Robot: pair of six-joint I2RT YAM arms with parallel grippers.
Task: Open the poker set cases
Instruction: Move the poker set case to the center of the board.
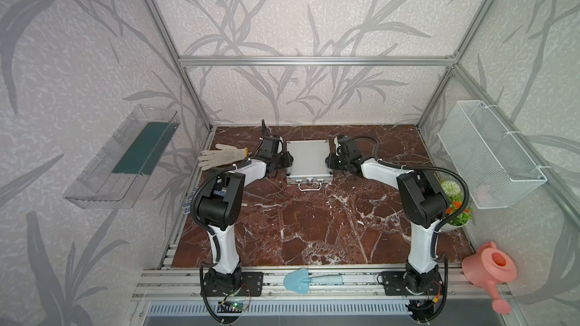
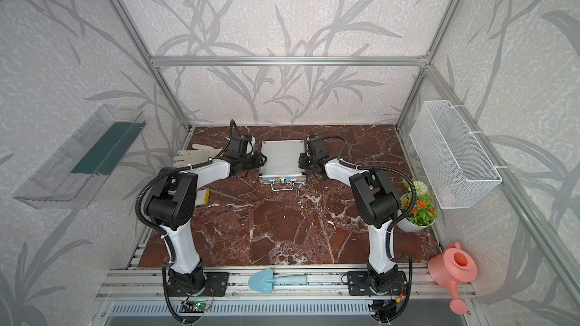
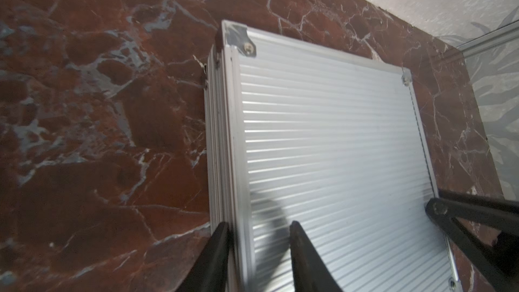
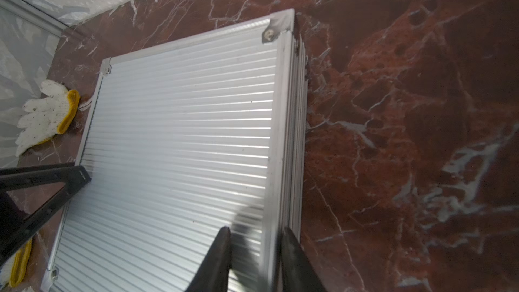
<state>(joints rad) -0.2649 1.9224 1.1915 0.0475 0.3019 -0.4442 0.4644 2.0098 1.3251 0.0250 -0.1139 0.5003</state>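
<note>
Lying flat and shut on the red marble counter (image 1: 314, 230), the silver poker set case (image 1: 307, 159) sits near a white work glove (image 1: 219, 156), on that glove's right. The left pincer (image 3: 258, 224) straddles the case edge nearer the glove, jaws narrowly apart, with one finger (image 3: 216, 254) outside the side wall and the other over the ribbed lid. The right pincer (image 4: 255, 230) straddles the edge farther from the glove the same way, jaws also narrowly apart.
</note>
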